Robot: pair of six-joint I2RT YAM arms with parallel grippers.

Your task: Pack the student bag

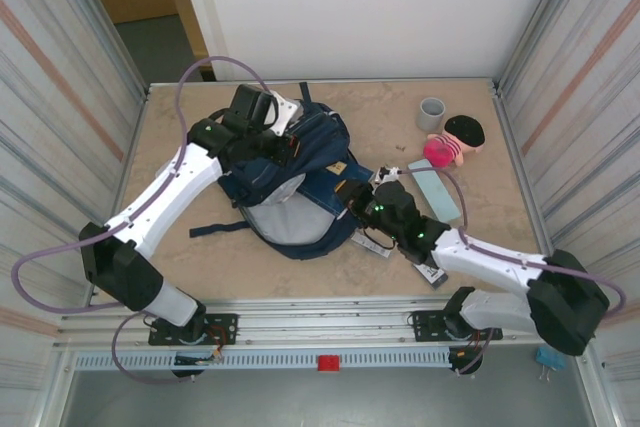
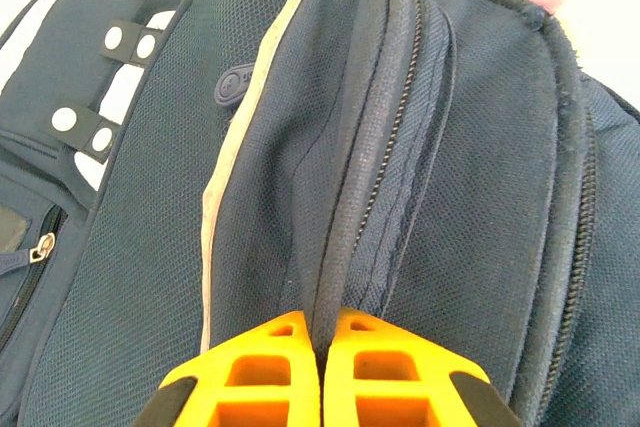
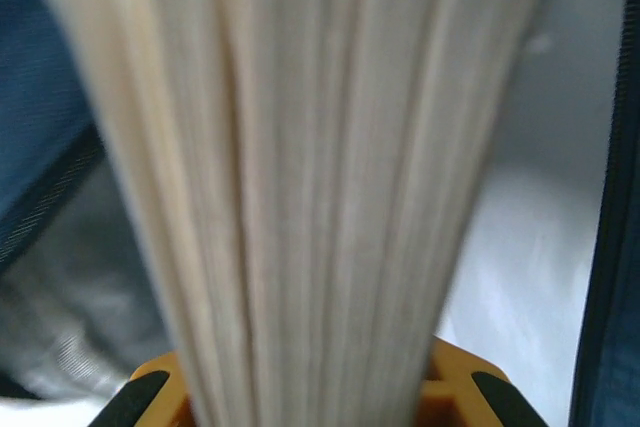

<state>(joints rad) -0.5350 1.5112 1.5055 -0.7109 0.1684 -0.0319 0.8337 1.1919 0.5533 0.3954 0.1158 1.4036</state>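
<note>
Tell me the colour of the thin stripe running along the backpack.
Pale cream-grey stripe on the navy backpack, clearest in the left wrist view.

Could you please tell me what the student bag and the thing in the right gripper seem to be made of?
The student bag: navy woven fabric, likely synthetic, matte; fine grid weave, toothed zipper. The book, apparently: matte cream paper; thin stacked page edges, blurred.

Bright, even overhead light covers the desk (image 1: 480,117), leaving only soft shadows. In the right wrist view the book (image 3: 320,187) is blurred, out of focus; the student bag (image 2: 450,197) weave looks crisp only in the left wrist view.
</note>
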